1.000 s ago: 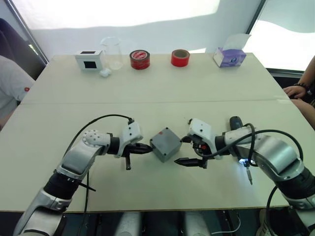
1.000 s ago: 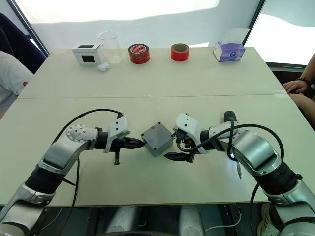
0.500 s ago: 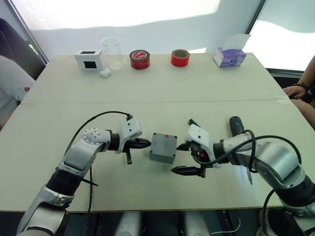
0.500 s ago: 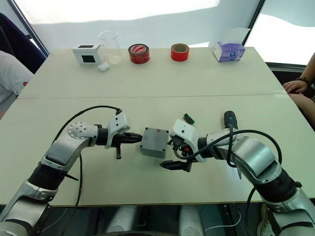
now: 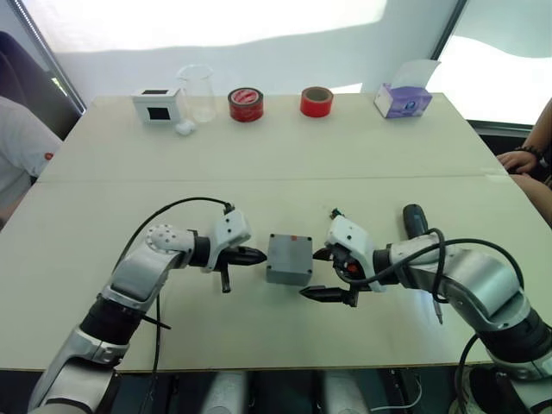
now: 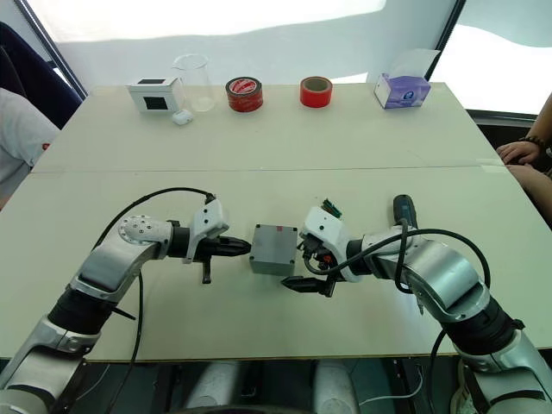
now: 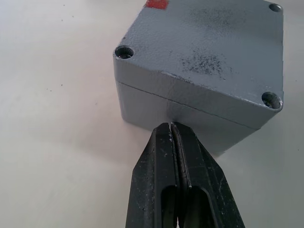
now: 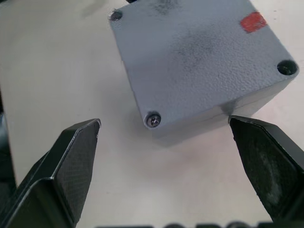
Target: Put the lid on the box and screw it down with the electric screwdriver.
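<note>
We see our left gripper pinched closed against the lidded square grey metal-look box; right gripper gapes wide beside it.

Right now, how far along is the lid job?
Done: the lid sits closed on the box, one screw in a corner. In hand: left gripper shut, tips against the box; right gripper open beside it. Left: other corner holes look empty; the electric screwdriver lies on the table.
</note>
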`<state>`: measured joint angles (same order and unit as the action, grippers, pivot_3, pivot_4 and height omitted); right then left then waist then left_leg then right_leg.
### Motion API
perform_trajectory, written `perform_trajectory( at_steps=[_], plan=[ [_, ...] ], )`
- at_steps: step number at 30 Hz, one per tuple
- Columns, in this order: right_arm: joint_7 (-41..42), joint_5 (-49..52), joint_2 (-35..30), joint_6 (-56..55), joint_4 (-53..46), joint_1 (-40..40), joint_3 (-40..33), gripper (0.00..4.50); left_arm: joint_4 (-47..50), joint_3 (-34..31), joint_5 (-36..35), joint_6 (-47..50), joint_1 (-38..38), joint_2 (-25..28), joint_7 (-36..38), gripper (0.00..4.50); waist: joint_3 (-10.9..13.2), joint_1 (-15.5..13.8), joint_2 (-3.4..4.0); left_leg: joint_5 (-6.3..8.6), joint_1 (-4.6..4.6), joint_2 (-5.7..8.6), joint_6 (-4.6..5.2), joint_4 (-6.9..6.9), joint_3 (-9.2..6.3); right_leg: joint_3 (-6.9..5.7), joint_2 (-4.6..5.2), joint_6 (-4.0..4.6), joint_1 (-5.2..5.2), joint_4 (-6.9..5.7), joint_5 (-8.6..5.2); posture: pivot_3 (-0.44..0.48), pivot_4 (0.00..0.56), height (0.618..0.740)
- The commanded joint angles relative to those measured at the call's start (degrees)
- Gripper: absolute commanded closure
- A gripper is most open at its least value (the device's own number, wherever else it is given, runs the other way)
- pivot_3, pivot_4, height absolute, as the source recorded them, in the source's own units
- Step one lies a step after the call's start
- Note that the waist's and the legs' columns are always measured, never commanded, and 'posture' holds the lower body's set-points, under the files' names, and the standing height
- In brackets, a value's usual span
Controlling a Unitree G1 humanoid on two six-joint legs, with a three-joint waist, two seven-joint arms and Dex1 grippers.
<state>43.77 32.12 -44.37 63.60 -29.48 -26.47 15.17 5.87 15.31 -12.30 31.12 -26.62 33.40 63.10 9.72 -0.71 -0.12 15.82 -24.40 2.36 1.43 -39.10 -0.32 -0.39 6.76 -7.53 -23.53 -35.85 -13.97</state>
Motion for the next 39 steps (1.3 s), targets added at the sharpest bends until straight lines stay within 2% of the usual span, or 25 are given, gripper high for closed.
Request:
perform_trajectory(
  at_steps=[1, 7, 12, 15, 17, 19, 22, 30, 31, 36, 39],
  plan=[
    [0.28, 0.12, 0.99, -1.55, -0.92, -0.66, -0.66, 0.07, 2.90, 0.55, -1.53, -0.08, -0.27, -0.64, 0.55, 4.50, 0.00, 0.01, 0.00, 0.00, 0.00, 0.00, 0.00, 0.00, 0.00, 0.00, 0.00, 0.00, 0.00, -0.01, 0.00, 0.000, 0.150, 0.740],
    [0.82, 0.07, 0.74, -1.60, -1.02, -0.80, -1.12, 0.07, 1.75, -0.13, -1.39, -0.52, -0.60, 0.03, 0.98, 4.50, 0.00, 0.01, 0.00, 0.00, 0.00, 0.00, 0.00, 0.00, 0.00, 0.00, 0.00, 0.00, 0.00, -0.01, 0.00, 0.000, 0.150, 0.740],
    [2.39, 1.49, -1.21, -1.90, -1.40, -0.77, -5.18, 0.07, 1.81, -1.80, -2.57, 0.22, -0.56, 1.34, 1.45, 4.50, 0.00, 0.00, 0.00, 0.00, 0.00, 0.00, 0.00, 0.00, 0.00, 0.00, 0.00, 0.00, -0.01, -0.01, 0.00, 0.000, 0.150, 0.740],
    [6.08, 5.12, -5.36, -1.01, -1.91, -0.51, -11.74, 0.07, 1.46, -8.14, -7.18, 1.95, -0.80, 2.98, 2.19, 4.50, 0.04, -0.05, 0.01, 0.00, -0.01, 0.00, 0.00, 0.00, 0.00, 0.00, 0.00, 0.00, -0.01, -0.01, 0.00, 0.000, 0.150, 0.740],
    [6.95, 7.22, -5.96, -0.73, -0.80, -1.29, -14.91, 0.07, 1.13, -10.69, -9.51, 3.04, -1.39, 3.91, 2.65, 4.50, 0.05, 0.06, -0.02, 0.00, -0.01, -0.02, 0.00, -0.01, 0.00, 0.00, 0.00, 0.00, -0.02, 0.00, 0.00, 0.000, 0.150, 0.740],
    [4.76, 6.96, -4.26, -1.10, 2.88, -2.96, -16.95, 0.07, 0.91, -11.73, -11.36, 4.88, -2.62, 4.35, 2.94, 4.50, 0.05, 0.11, -0.03, 0.00, 0.03, -0.05, 0.00, 0.00, -0.01, -0.01, -0.02, 0.00, 0.00, 0.00, 0.00, 0.000, 0.150, 0.740],
    [1.45, 0.53, -2.43, -7.15, 12.02, -4.24, -15.87, 0.07, 1.09, -13.76, -15.62, 9.08, -5.65, 3.61, 2.56, 4.50, 0.04, 0.03, -0.04, 0.00, 0.05, -0.05, 0.00, 0.00, 0.01, -0.01, -0.03, 0.00, 0.02, -0.04, 0.00, 0.000, 0.150, 0.740],
    [-1.88, -11.39, 4.17, -22.24, 30.49, -5.85, -9.98, 0.07, 4.12, -11.97, -16.80, 10.46, -6.40, 3.40, 1.22, 4.50, 0.05, 0.46, -0.04, -0.03, 0.02, -0.01, -0.05, 0.02, 0.06, 0.03, -0.03, 0.00, -0.04, -0.08, 0.00, 0.000, 0.150, 0.740],
    [-1.61, -12.41, 4.86, -23.79, 32.31, -6.16, -9.42, 0.50, 4.57, -11.83, -16.94, 10.63, -6.27, 3.33, 0.90, 4.50, 0.05, 0.51, -0.04, -0.03, 0.03, -0.01, -0.06, 0.01, 0.06, 0.03, -0.04, 0.00, -0.03, -0.08, 0.00, 0.000, 0.150, 0.740],
    [-0.04, -13.79, 6.19, -25.58, 34.90, -7.38, -9.41, 2.05, 5.41, -11.50, -16.93, 10.83, -5.49, 3.96, 0.54, 4.50, 0.07, 0.46, -0.01, -0.04, 0.03, -0.01, -0.06, 0.01, 0.07, 0.04, -0.05, 0.00, -0.04, -0.09, 0.00, 0.000, 0.150, 0.740],
    [0.02, -14.45, 6.60, -25.73, 35.72, -7.64, -9.48, 2.05, 5.80, -11.57, -17.21, 11.02, -5.26, 3.93, -0.03, 4.50, 0.07, 0.46, -0.01, -0.04, 0.03, -0.01, -0.07, 0.01, 0.07, 0.05, -0.05, 0.00, -0.04, -0.09, 0.00, 0.000, 0.150, 0.740]
  ],
)
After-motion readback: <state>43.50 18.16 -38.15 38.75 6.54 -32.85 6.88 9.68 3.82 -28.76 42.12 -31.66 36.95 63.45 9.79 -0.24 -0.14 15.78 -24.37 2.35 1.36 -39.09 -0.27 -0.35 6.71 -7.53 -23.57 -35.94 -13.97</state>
